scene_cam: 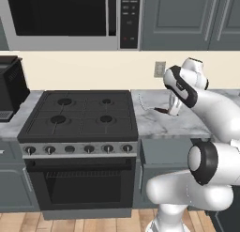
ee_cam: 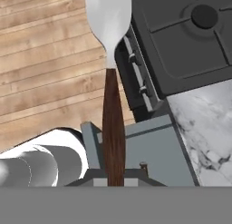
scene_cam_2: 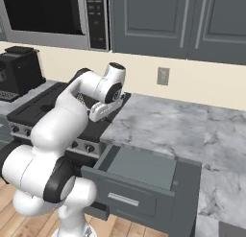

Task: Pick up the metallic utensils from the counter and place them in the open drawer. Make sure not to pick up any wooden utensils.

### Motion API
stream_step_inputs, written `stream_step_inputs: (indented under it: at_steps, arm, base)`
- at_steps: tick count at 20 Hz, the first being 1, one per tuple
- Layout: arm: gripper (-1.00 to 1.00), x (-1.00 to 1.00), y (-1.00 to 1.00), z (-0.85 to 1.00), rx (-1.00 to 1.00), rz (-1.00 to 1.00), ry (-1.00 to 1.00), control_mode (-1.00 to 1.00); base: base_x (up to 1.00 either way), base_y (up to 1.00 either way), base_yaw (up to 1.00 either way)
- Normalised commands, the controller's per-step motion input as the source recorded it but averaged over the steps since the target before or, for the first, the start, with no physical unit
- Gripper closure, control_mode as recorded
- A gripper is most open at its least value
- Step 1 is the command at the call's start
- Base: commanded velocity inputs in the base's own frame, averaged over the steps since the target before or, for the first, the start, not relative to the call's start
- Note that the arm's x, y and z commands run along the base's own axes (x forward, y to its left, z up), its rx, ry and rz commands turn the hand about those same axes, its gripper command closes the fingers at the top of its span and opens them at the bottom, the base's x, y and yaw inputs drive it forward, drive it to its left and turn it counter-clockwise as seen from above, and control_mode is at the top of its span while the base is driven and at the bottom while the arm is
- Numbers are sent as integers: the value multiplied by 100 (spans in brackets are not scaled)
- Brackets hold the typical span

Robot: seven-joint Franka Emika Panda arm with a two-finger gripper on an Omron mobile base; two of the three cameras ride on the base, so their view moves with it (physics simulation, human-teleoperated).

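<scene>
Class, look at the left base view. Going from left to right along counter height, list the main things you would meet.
Black coffee machine → black stove → marble counter → metallic utensil held in the pincer → white arm.

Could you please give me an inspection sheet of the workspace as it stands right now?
Surface: marble counter, grey-white and veined, right of the stove.
Job's things: one metallic utensil, silver end and dark brown handle, is held; the open drawer is pulled out below the counter.
Clutter: nothing seen.
End effector: end effector is shut on the utensil's handle, and the hand view looks past it to the drawer.
Cables: nothing seen.
Surroundings: black stove, microwave above it, wall outlet, wooden floor.
</scene>
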Motion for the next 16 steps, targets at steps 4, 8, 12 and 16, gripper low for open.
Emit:
stream_step_inputs:
  at_steps: [4,8,12,16]
  arm:
    - [100,0,-12,-38,-1,1,0,-100]
    - [100,0,-14,-25,0,0,0,-100]
    - [100,0,-33,-35,0,2,-1,-100]
    - [100,0,-42,-45,0,8,-1,-100]
  base:
    - [0,0,0]
    - [0,0,0]
    - [0,0,0]
    - [0,0,0]
